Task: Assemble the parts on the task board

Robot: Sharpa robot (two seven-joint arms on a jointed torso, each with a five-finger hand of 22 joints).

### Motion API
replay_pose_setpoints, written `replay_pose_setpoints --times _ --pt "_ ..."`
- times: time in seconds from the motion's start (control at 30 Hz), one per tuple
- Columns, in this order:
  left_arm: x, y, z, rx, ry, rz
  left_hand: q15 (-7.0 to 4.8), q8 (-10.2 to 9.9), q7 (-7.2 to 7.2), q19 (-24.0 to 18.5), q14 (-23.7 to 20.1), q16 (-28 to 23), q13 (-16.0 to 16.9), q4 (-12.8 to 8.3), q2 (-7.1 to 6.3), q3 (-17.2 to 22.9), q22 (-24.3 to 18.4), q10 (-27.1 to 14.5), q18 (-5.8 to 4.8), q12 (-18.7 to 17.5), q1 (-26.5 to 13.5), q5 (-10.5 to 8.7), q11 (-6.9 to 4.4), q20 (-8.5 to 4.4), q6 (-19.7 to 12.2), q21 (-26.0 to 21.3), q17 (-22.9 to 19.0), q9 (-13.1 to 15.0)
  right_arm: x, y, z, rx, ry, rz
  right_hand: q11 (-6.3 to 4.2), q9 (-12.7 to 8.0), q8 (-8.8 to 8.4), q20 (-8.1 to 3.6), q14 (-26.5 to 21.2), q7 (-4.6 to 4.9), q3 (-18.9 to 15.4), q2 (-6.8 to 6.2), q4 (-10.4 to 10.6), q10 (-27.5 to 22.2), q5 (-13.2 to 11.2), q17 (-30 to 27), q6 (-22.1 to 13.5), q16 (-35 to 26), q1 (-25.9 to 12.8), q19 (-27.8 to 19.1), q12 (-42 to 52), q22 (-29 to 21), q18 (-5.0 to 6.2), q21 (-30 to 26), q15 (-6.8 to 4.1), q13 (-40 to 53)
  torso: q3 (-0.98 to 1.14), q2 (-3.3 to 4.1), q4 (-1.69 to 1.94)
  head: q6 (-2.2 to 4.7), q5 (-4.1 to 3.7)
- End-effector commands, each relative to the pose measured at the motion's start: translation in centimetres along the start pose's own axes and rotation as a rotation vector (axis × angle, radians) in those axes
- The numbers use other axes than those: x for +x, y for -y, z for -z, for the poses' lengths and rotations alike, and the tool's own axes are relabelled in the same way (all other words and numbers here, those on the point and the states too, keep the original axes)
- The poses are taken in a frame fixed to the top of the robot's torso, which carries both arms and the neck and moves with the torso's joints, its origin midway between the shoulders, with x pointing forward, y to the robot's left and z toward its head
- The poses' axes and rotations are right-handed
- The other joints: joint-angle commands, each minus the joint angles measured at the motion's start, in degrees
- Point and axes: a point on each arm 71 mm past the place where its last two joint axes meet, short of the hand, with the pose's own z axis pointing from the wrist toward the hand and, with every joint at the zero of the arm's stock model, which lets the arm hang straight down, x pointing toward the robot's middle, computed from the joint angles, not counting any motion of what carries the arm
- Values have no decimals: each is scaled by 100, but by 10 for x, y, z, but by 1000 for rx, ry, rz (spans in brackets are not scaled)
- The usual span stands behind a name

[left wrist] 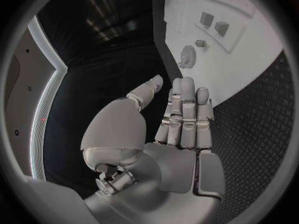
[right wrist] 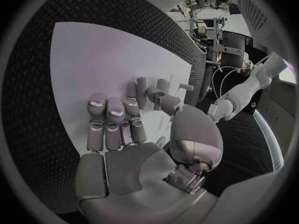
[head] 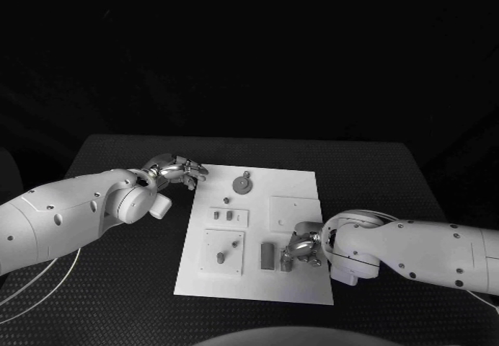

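- We see the white, flat task board in the middle of the black textured table; small grey parts lie on it.
- Our left hand hovers at the board's far left corner, fingers straight, holding nothing.
- Our right hand rests over the board beside an upright part; we cannot tell whether it holds something.

— Where does the task board lie?
— On the middle of the table, with the parts on it.
— And the hands?
— Left hand beside its far left corner, right hand over its right side.
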Motion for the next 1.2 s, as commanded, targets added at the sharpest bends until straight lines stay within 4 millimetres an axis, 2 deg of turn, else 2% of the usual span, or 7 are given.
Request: replay_pose_setpoints --times 0.03,0.13,0.27,0.77,0.83,0.9,1.2 --pt "2 2 0 6 -20 -2 20 29 -3 41 23 -33 5 17 -7 17 6 -49 -50 -35 -9 27 9 -219 -50 -24 9 -7 8 -9 0 -61 -26 -9 -7 -14 -16 -11 -7 23 -37 -193 113 4 -36 11 -7 -33 -70 17 -23 -13 178 21 -46 7 0 -1 1 0 3" --pt "2 2 0 6 -20 -3 20 29 -3 41 23 -33 5 16 -8 17 6 -49 -51 -34 -10 29 9 -219 -50 -25 9 -7 8 -9 0 -65 -28 -8 -7 -7 -8 -16 -8 24 -123 -321 207 5 -36 14 -20 -32 -146 27 -25 -20 178 26 -51 12 1 0 -1 -7 18" --pt "2 2 0 6 -19 -3 20 30 -3 41 23 -33 5 15 -10 17 7 -49 -51 -34 -9 32 9 -219 -50 -25 10 -7 8 -9 0 -67 -33 -4 -9 2 1 -32 -16 23 -193 -388 241 -2 -35 17 -41 -34 -129 25 -28 -28 178 28 -60 18 1 -1 -3 -5 25" --pt "2 1 0 5 -22 -3 20 30 -3 41 24 -34 6 13 -11 17 10 -50 -51 -34 -6 39 10 -218 -51 -27 12 -8 7 -6 1 -85 -37 -3 -7 16 15 -56 -33 26 -235 -391 239 -20 -35 20 -74 -40 -18 5 -37 -40 178 24 -67 27 4 0 0 -8 6" --pt "2 1 0 4 -21 -3 20 31 -3 41 24 -34 6 12 -11 18 10 -50 -51 -34 -5 40 10 -218 -51 -27 12 -8 8 -5 1 -86 -44 0 -13 24 23 -87 -35 21 -161 -327 62 -20 -33 23 -84 -39 284 7 -32 -37 178 35 -76 34 2 0 -2 -8 6" --pt "2 1 0 5 -23 -3 20 31 -3 41 25 -34 6 11 -11 18 11 -49 -51 -34 -4 41 9 -218 -52 -28 12 -8 8 -4 1 -83 -47 1 -1 38 39 -97 -43 31 -252 -245 -77 -25 -31 22 -104 -46 547 0 -34 -43 178 42 -71 41 3 0 -2 -10 8" --pt "2 1 0 5 -23 -3 20 32 -2 42 25 -35 6 9 -10 19 12 -50 -51 -34 -2 44 10 -218 -52 -29 14 -9 10 0 -5 -70 -38 15 -8 81 98 -93 -55 24 -393 339 -342 -22 -34 32 -124 -44 1107 -48 -38 -60 178 48 -66 56 7 2 5 -19 8"
